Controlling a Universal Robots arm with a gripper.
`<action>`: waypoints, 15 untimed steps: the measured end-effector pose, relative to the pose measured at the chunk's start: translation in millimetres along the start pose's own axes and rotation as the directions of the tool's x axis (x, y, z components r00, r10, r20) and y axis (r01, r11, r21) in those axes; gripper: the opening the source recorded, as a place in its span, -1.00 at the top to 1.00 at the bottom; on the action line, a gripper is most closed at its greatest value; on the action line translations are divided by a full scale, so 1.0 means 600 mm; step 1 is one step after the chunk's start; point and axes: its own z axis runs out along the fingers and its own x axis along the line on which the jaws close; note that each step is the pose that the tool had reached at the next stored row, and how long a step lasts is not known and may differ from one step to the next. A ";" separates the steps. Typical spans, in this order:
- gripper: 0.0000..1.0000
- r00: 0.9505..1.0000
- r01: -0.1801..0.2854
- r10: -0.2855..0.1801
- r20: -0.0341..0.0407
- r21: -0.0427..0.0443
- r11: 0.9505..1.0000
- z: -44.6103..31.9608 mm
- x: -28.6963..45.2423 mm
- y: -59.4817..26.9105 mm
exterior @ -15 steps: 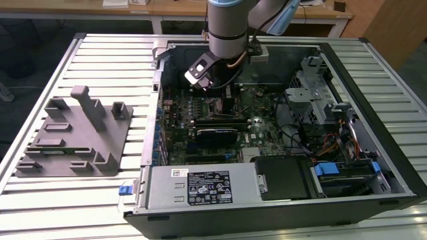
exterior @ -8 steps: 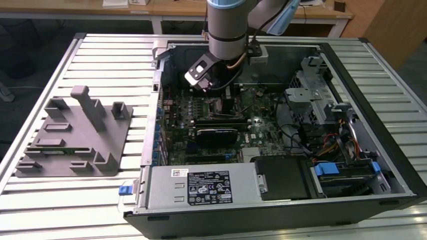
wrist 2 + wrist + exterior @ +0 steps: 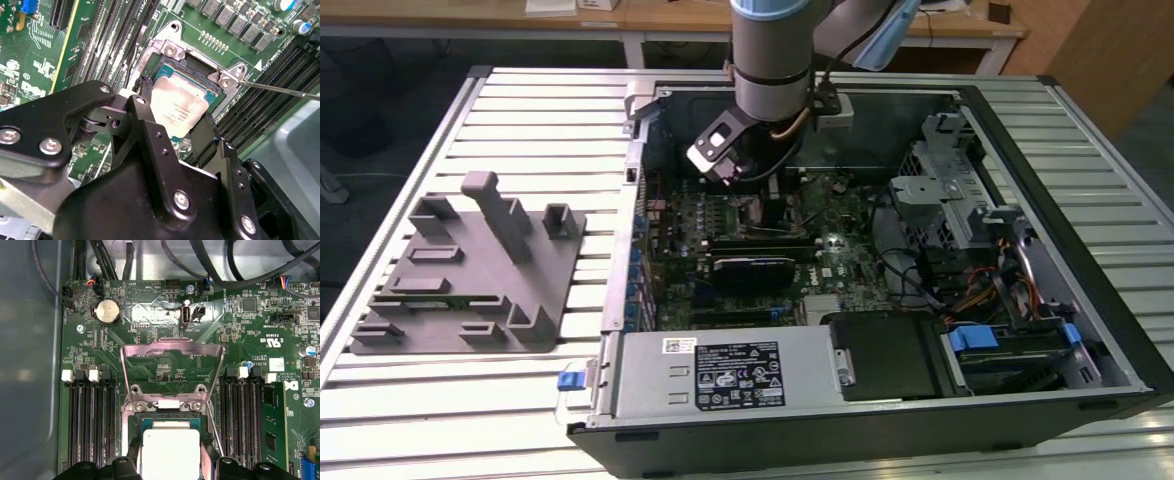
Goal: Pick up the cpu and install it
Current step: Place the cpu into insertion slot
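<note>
On slatted table (image 3: pixel 520 110), open case (image 3: pixel 1101 250); hand (image 3: pixel 173 115) grips cpu (image 3: pixel 181 101) at socket (image 3: pixel 171 49).

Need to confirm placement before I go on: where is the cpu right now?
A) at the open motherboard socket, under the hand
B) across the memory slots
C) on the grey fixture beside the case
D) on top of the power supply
A: in the second wrist view the cpu lies inside the socket frame, right at the hand.
</note>
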 end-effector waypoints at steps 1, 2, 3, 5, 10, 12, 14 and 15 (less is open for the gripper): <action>-0.08 1.000 0.000 0.000 0.000 0.000 1.000 0.000 0.000 0.000; -0.08 1.000 0.000 0.000 0.000 0.000 1.000 0.001 0.000 0.000; -0.08 1.000 0.000 0.000 0.000 0.000 1.000 0.003 0.000 0.000; -0.08 1.000 0.000 0.000 0.000 0.000 1.000 0.005 0.000 0.000; -0.08 1.000 -0.002 0.002 -0.001 0.000 1.000 0.007 0.000 0.000; -0.08 1.000 -0.006 0.006 -0.001 0.000 1.000 0.008 0.000 -0.001; -0.08 1.000 -0.007 0.007 -0.002 0.000 1.000 0.008 0.000 -0.001; -0.08 1.000 -0.009 0.009 -0.002 0.000 1.000 0.009 0.000 -0.001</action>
